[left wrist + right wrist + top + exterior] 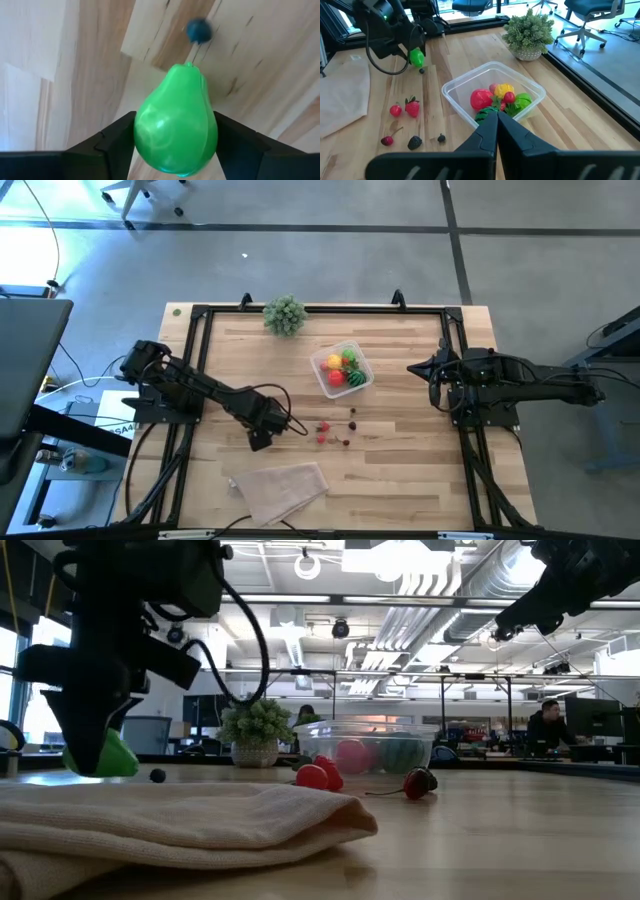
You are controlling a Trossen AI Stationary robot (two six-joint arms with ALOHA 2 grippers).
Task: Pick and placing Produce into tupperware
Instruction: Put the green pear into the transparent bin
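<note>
My left gripper (262, 434) is shut on a green toy pear (176, 127) left of the loose produce. The pear also shows in the low view (112, 756) and in the right wrist view (416, 57). A small dark-blue berry (199, 30) lies on the table just beyond it. The clear tupperware (342, 369) sits on the table at mid-far and holds red, yellow and green pieces (501, 98). A strawberry (412, 107), a red ball (395, 110) and small dark pieces (414, 143) lie loose on the wood. My right gripper (496, 119) is shut and empty, right of the tupperware (415, 368). My left gripper pinches the pear's wide lower body (145, 132) between its two fingers, one on each side. The fingers come from above, pointing down. The pear's narrow stem end (189, 67) points away from the gripper toward the table. The pear seems just clear of the wood.
A folded beige cloth (286, 488) lies near the table's front edge, close to my left gripper. A bushy pale-green plant ball (285, 314) stands at the far edge. A black frame (200, 370) runs around the wooden table.
</note>
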